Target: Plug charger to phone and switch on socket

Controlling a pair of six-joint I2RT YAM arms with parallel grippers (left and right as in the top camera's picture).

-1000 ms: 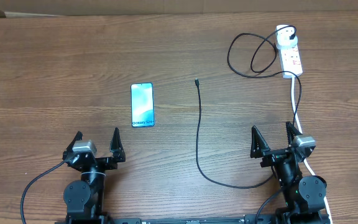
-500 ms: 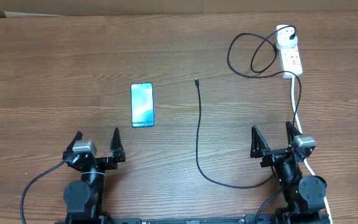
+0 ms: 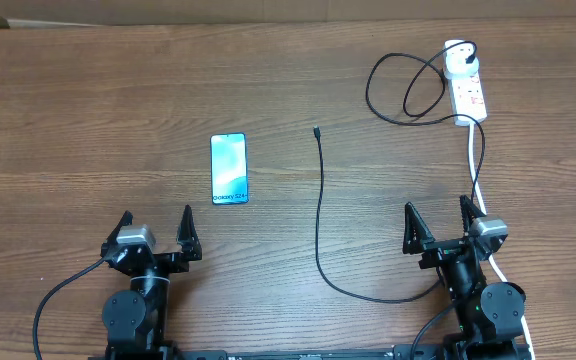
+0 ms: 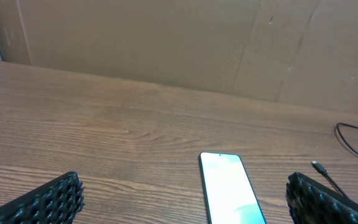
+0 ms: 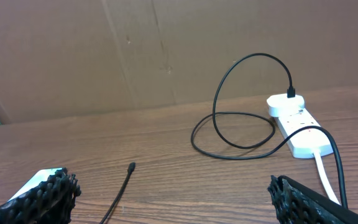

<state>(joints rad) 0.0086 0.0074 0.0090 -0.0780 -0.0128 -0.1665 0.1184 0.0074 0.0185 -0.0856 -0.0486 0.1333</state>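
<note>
While the left fingers [image 3: 186, 225] and the right fingers [image 3: 410, 225] are seen spread wide and empty near the bottom edge of the overhead frame, nothing of the task is touched yet. The phone [image 3: 229, 168] is laid flat on the surface [image 3: 88, 100] left of centre, up and slightly right of the left fingers, its long axis running top to bottom. The cable [image 3: 319, 210] is stretched nearly parallel to it, well apart on its right, with the small connector tip [image 3: 316, 131] lying loose just above the level of the phone's upper edge. That tip is placed between the two arms, somewhat nearer the right fingers, while the phone is clearly nearer the left. The plug adapter [image 3: 458, 62] is seated in the power strip [image 3: 467, 92] at the upper right, up the frame from the right fingers. A pick-up of the tip by the right fingers, with the phone steadied by the left, is judged the likely opening.
</note>
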